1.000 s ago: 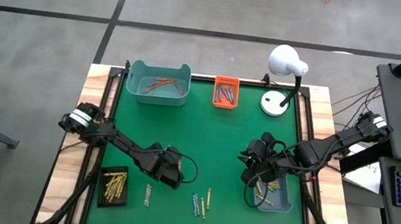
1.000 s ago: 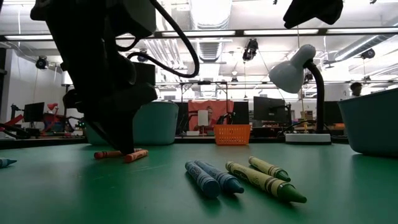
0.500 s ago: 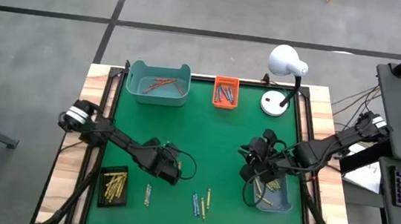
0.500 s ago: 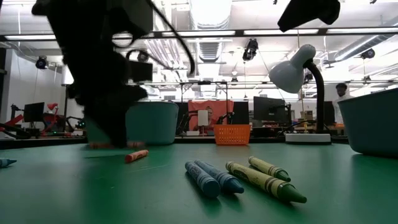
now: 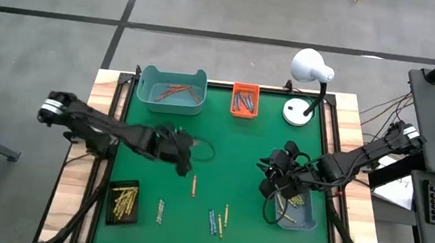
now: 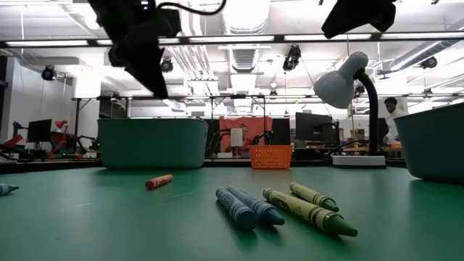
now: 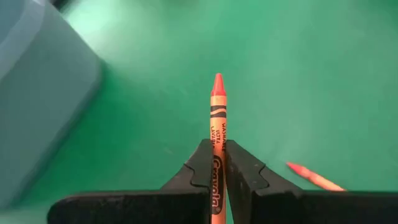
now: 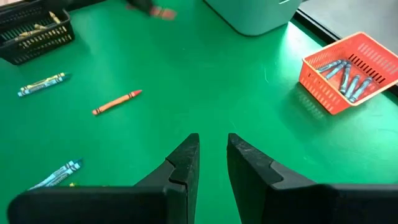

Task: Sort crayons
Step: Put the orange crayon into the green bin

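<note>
**A:** What's on the green surface (image 5: 246, 153) at this point?

**B:** Nearest the front edge, a loose group of crayons (image 5: 217, 218), blue and greenish, plus one more lying apart by the black tray (image 5: 121, 201) with the yellow ones in it. A little farther in, a single orange crayon (image 5: 193, 185) lies alone on the felt.

**A:** There were two orange sticks together a second ago.

**B:** Yes. The left claw (image 7: 217, 163) has clenched on one of them and risen off the surface. In its wrist view the held orange crayon (image 7: 217, 115) sticks out straight between the fingers, the tip well past them, and the one left behind shows lower down on the green.

**A:** Where is that claw now?

**B:** Left of centre in the overhead view, lifted and drawn back toward the teal bin (image 5: 172, 89) at the far edge, where the reddish-orange ones already lie. From table level it hangs high, clear of everything.

**A:** So that one is as good as sorted?

**B:** Picked, not yet dropped. I'd judge the carry to the teal bin comes next, then the second orange one.

**A:** And the right claw (image 8: 212, 160)?

**B:** Parked over the blue-grey bin (image 5: 298, 214) at the right, jaws slightly apart, grasping nothing. Farthest off sit the small orange basket (image 5: 244, 100) with bluish crayons and the white lamp (image 5: 310, 68).
</note>
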Tool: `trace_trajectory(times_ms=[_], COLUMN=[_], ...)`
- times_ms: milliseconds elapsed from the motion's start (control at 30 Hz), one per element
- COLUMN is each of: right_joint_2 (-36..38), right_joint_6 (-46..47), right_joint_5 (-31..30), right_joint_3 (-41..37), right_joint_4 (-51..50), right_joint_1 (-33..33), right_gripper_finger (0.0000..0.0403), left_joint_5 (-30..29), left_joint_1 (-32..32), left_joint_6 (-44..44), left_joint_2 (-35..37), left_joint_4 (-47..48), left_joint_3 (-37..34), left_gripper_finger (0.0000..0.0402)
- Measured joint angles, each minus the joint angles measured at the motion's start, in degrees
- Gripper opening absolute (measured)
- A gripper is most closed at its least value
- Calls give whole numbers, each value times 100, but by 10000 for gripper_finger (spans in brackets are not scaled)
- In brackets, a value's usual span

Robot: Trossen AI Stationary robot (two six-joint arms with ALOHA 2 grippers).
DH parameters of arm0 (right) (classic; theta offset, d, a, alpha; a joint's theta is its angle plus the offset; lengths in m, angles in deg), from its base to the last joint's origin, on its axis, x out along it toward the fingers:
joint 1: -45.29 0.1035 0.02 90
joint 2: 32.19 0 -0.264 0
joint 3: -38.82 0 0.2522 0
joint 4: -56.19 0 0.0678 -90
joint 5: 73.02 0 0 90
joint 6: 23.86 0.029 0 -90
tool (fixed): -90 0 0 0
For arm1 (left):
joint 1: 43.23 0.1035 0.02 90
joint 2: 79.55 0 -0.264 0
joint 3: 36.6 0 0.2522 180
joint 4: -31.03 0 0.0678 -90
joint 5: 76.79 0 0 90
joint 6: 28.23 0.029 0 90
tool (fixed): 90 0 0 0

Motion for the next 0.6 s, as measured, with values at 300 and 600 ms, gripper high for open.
trace_trajectory(times_ms=[300, 600], right_joint_2=[0, -47], right_joint_6=[0, -3], right_joint_5=[0, 0], right_joint_3=[0, 0], right_joint_4=[81, 155], right_joint_1=[0, -3], right_gripper_finger=[73, 73], left_joint_5=[145, 2418], left_joint_1=[2358, 5375], left_joint_6=[2255, 4299], left_joint_2=[996, 395], left_joint_4=[-70, -697], left_joint_3=[11, 15], left_gripper_finger=[0, 0])
